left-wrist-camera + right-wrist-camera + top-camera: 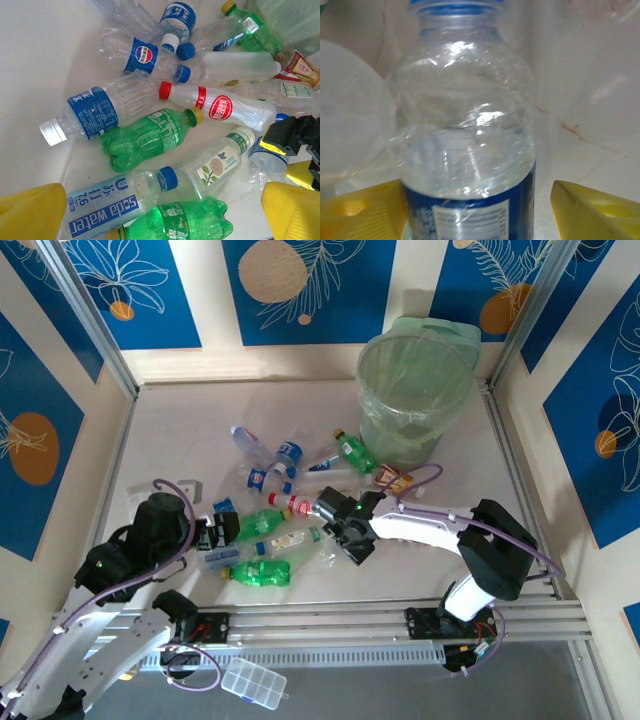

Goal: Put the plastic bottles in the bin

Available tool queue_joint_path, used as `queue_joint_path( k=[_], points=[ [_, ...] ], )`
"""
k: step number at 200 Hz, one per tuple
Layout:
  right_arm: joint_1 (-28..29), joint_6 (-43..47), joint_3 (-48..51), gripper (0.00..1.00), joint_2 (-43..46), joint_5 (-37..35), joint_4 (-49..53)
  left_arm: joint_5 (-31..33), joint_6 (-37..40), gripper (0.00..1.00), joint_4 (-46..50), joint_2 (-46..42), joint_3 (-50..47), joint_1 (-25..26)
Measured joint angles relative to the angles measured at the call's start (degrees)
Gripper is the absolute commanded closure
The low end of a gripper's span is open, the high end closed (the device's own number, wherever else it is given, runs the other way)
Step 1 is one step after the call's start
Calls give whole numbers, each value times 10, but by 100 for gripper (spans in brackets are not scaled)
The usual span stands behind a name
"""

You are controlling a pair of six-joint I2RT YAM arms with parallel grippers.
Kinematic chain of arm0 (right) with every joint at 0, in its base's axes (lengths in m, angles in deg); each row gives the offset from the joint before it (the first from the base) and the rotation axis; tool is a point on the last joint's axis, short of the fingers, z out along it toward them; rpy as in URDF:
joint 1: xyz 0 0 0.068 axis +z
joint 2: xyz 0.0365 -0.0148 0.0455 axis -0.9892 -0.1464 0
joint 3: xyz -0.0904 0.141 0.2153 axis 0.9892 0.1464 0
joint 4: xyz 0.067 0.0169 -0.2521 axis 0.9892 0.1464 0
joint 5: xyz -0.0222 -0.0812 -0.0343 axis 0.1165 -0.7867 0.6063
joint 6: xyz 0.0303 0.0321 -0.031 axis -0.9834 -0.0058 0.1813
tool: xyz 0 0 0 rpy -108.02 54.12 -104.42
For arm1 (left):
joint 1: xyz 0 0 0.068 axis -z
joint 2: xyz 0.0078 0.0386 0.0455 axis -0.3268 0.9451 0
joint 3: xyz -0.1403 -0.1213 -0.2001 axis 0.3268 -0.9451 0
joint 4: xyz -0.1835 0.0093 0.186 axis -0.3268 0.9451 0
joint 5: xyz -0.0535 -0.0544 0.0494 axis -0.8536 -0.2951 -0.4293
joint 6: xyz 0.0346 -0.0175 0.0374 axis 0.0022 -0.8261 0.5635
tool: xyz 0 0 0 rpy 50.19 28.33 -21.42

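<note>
Progress nil: plastic bottles all on desk; bin, well beyond right jaws, looks empty. Right jaws wide open astride blue-labelled clear bottle, nothing gripped; left jaws open, empty, soda-water bottle well below them.

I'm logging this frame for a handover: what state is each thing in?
Bin: upright, bag-lined.
Bottles: lying down, some crushed.
Left tool: open above the bottles.
Right tool: open, straddling a clear bottle.
</note>
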Motion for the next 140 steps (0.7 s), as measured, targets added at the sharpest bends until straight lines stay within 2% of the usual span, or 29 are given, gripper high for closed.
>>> queue_joint_path(
  k=[35,61,106,140],
  points=[
    [-7,14,12,29,-17,2,-18,-5,0,1,-5,3,-4,1],
    [-10,35,12,41,-27,5,-25,-7,0,1,-6,9,-10,1],
    [-12,74,7,54,-27,4,-13,-7,0,1,-14,9,-16,1],
    [0,99,-12,54,-25,-12,23,-7,0,1,-18,6,-17,1]
  ],
)
